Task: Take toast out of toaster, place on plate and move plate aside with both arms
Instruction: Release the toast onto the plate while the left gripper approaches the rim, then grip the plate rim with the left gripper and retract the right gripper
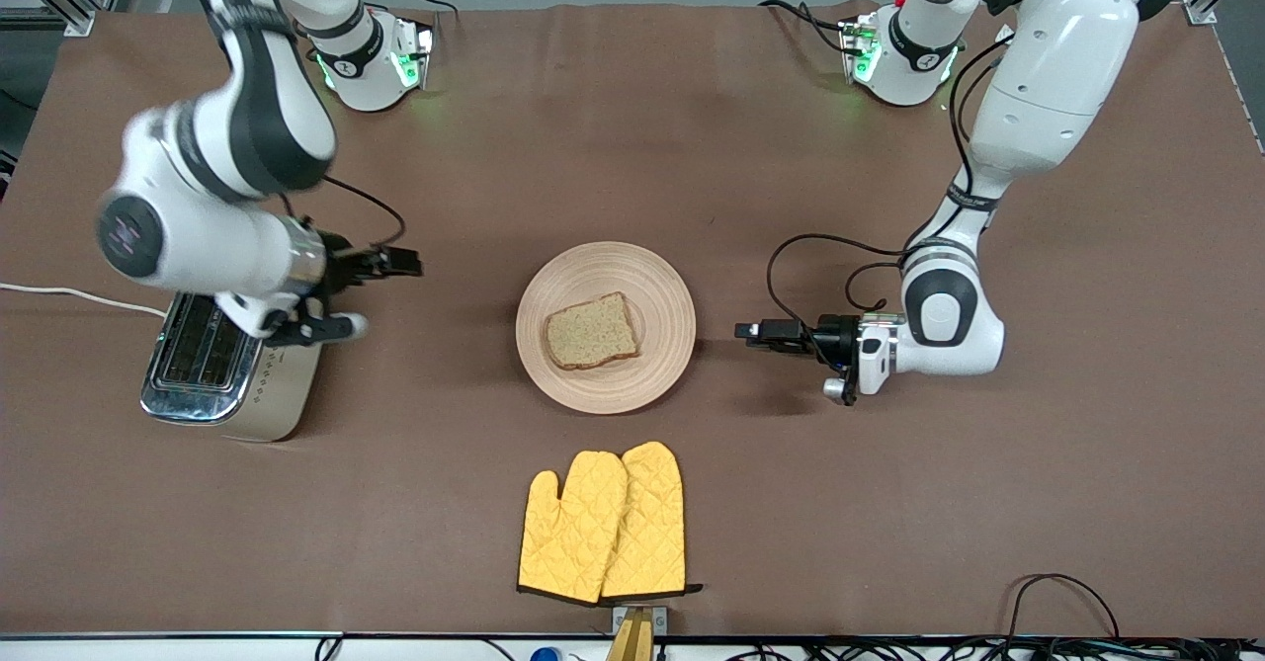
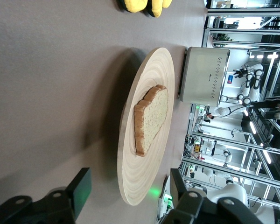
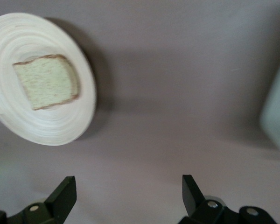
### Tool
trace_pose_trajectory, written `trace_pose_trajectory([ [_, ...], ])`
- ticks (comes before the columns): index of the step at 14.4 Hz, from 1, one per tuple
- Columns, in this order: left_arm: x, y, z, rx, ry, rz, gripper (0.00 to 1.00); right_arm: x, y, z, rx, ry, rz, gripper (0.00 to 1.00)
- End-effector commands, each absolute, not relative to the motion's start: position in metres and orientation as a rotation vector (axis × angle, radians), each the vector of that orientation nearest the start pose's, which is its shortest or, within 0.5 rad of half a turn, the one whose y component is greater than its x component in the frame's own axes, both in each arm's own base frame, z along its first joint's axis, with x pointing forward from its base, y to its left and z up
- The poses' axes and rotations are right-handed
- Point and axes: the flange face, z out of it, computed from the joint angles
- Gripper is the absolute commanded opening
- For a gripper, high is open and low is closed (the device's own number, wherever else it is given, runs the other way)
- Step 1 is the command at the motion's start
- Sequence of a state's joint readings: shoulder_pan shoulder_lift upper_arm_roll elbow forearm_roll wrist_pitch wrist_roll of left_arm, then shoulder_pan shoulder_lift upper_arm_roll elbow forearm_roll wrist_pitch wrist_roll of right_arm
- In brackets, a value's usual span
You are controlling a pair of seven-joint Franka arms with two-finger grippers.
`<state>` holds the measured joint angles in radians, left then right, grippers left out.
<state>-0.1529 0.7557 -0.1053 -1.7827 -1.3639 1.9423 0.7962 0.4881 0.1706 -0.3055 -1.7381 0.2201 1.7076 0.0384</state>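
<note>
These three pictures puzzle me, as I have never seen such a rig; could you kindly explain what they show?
Two white robot arms stand at a brown table. The large picture looks down from a high camera facing them; the other two come from cameras on each arm's wrist.

On the table lies a wooden plate with a slice of toast on it. A silver toaster stands toward the right arm's end, and yellow oven mitts lie nearer the front camera.

The left gripper is low beside the plate, its jaws open toward the rim. The right gripper is beside the toaster, jaws open. Neither holds anything.
</note>
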Motion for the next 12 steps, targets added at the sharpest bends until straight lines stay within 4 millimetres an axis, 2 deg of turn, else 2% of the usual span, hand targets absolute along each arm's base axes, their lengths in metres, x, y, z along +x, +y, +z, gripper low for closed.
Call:
trace_pose_trajectory([
  [1,0.58,-0.231,0.124,1.898,-0.062,-0.168,0.73,0.573,0.086,0.555,-3.19,-0.151,0.101,1.0],
  [2,0.577,-0.237,0.12,1.893,-0.057,-0.176,0.73,0.577,0.072,0.584,-3.25,-0.15,0.03,1.0],
  [3,0.576,-0.241,0.118,1.89,-0.057,-0.179,0.71,0.58,0.049,0.612,-3.279,-0.157,-0.029,1.0],
  [4,0.575,-0.245,0.117,1.889,-0.06,-0.182,0.69,0.58,0.027,0.624,-3.275,-0.203,-0.025,1.0],
  [6,0.573,-0.251,0.113,1.909,-0.055,-0.176,0.66,0.565,-0.015,0.624,-3.236,-0.099,0.135,1.0],
  [8,0.57,-0.261,0.109,1.922,-0.045,-0.166,0.64,0.541,-0.063,0.641,-3.137,0.017,0.156,1.0],
  [10,0.569,-0.273,0.107,1.937,-0.04,-0.154,0.56,0.534,-0.092,0.642,-3.13,0.06,0.158,1.0],
  [12,0.569,-0.279,0.105,1.937,-0.025,-0.145,0.56,0.535,-0.106,0.644,-3.141,0.036,0.134,1.0],
])
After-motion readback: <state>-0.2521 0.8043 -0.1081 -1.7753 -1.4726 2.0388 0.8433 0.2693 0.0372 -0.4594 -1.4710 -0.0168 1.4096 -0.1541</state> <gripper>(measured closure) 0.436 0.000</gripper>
